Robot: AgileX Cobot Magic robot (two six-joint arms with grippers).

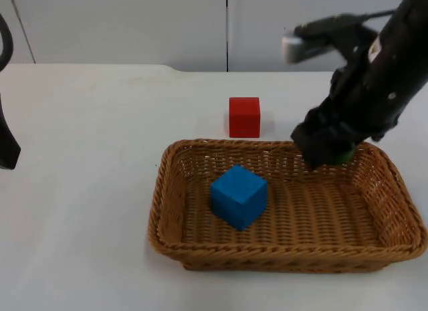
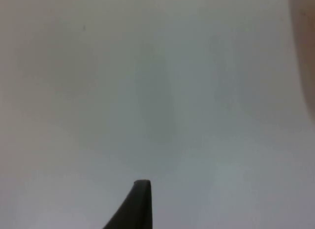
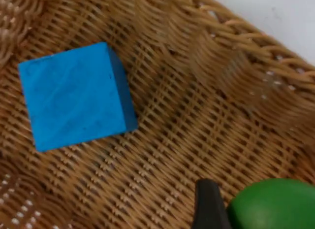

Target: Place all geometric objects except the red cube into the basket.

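Right gripper (image 1: 329, 155) above the basket (image 1: 175, 165), jaws clenched on the green object (image 3: 271, 204); blue cube (image 1: 239, 195) on the basket floor, red cube (image 1: 244, 116) on the counter (image 1: 87, 144) behind. Releasing low, clear of the rim, seems best. Left gripper (image 1: 8, 147) waits at the counter's edge; its jaws are open.
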